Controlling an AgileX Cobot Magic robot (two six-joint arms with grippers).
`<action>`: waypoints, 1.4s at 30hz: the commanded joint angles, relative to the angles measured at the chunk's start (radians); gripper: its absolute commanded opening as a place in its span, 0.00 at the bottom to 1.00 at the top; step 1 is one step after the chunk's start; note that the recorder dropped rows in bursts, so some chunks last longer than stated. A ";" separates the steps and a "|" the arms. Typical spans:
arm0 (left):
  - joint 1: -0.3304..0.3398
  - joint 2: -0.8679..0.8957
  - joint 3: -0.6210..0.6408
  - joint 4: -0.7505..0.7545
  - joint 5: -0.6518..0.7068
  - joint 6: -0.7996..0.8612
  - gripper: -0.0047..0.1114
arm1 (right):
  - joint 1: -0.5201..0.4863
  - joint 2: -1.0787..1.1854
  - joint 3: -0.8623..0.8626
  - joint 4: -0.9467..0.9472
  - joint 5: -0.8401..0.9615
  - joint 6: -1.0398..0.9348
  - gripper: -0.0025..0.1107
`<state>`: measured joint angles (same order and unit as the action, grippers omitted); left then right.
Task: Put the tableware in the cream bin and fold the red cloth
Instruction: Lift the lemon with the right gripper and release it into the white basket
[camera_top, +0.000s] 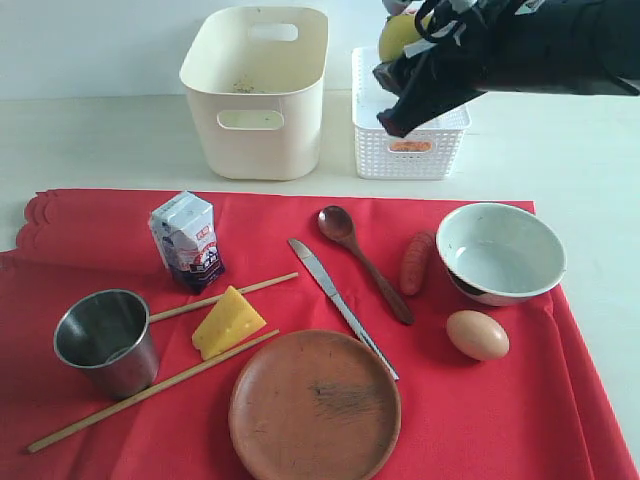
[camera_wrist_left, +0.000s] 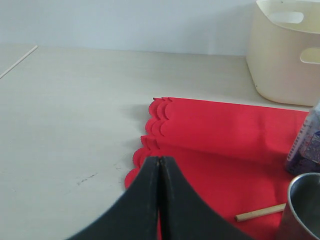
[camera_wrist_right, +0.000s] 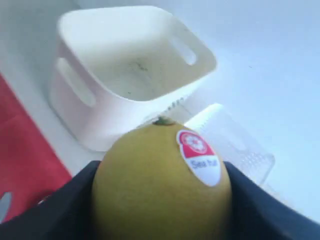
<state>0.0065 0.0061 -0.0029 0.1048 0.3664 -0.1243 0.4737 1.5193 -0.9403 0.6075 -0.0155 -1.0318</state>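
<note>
Tableware (camera_top: 340, 300) (bowl (camera_top: 500, 252), steel cup (camera_top: 105, 340), plate (camera_top: 315, 405), spoon (camera_top: 365, 262), knife (camera_top: 330, 285), chopsticks (camera_top: 150, 392)) all lies on the red cloth (camera_top: 480, 420); cream bin (camera_top: 255, 140) holds none; cloth unfolded. Right gripper (camera_top: 405, 75) clamps a lemon (camera_wrist_right: 160, 185) above the white basket (camera_top: 410, 150); left gripper (camera_wrist_left: 159, 170) closed, empty.

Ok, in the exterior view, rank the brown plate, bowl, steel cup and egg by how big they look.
Largest to smallest:
1. brown plate, clearly the biggest
2. bowl
3. steel cup, close to the bowl and probably nearer the camera, so these two are unsure
4. egg, the smallest
</note>
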 joint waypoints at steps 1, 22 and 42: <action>-0.007 -0.006 0.003 -0.001 -0.007 0.000 0.04 | -0.091 0.202 -0.130 0.107 -0.040 0.008 0.02; -0.007 -0.006 0.003 -0.001 -0.007 0.000 0.04 | -0.159 0.687 -0.586 0.297 -0.012 0.008 0.12; -0.007 -0.006 0.003 -0.001 -0.007 0.000 0.04 | -0.159 0.689 -0.593 0.363 -0.022 0.008 0.77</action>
<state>0.0065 0.0061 -0.0029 0.1048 0.3664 -0.1243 0.3174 2.2168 -1.5238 0.9661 -0.0278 -1.0280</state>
